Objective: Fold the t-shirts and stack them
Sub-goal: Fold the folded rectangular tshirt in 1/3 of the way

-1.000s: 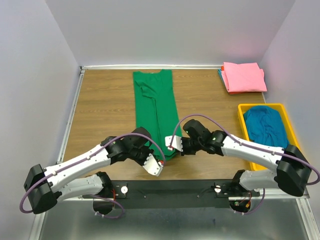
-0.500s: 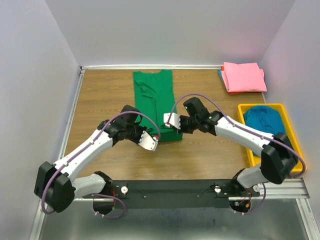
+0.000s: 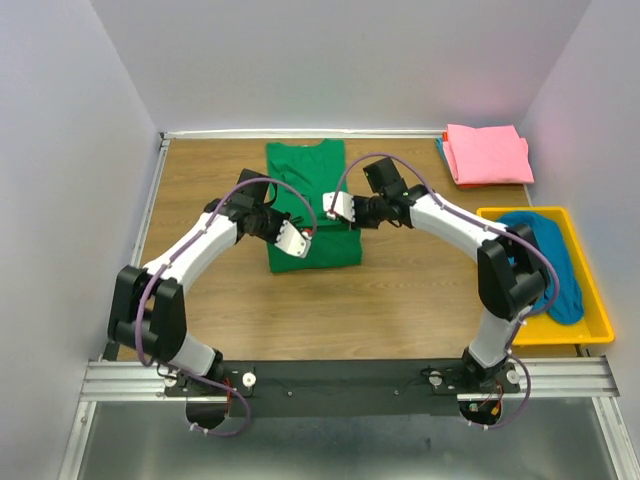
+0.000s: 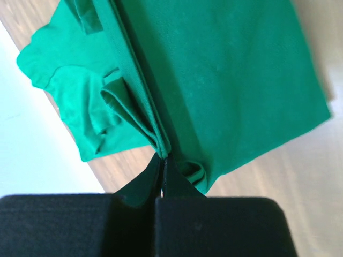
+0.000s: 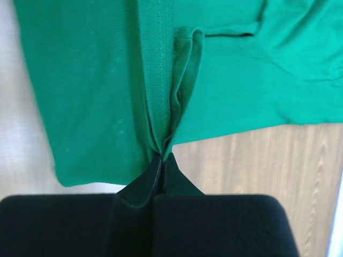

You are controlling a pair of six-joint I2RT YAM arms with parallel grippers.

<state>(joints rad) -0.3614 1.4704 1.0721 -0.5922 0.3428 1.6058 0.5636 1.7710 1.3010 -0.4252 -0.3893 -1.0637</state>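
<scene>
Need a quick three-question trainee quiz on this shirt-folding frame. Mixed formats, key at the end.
1. True or false: the left gripper and the right gripper are each shut on the green t-shirt.
2. Where does the crumpled blue t-shirt lie?
A. in the yellow tray
B. on top of the green t-shirt
C. hanging from the left gripper
3. What colour is the folded t-shirt at the far right corner of the table?

Key: 1 true; 2 A; 3 pink.
</scene>
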